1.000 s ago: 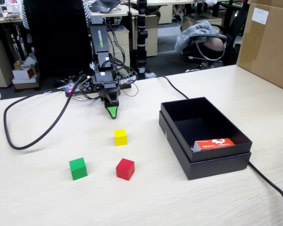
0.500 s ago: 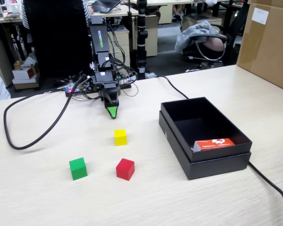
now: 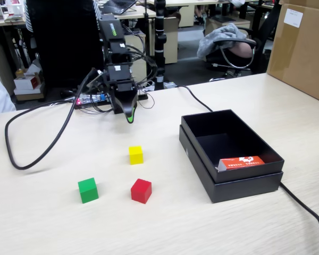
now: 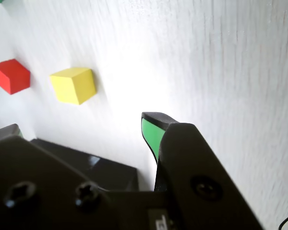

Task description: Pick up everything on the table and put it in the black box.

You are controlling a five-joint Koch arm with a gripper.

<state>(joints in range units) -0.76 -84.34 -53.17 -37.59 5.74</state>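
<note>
With the fingers [image 4: 151,132] seen apart and empty, the gripper [image 3: 128,118] is held above the table [image 3: 53,223] short of the yellow cube [image 3: 135,154], which lies outside the black box [image 3: 244,186], so the first pick is judged to be in hand and a forward descent astride that cube is called for.

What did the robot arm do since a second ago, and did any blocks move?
The gripper lifted up off the table and the arm tilted a little; it grabbed nothing. The yellow block, green block, red block and black box stayed where they were.
</note>
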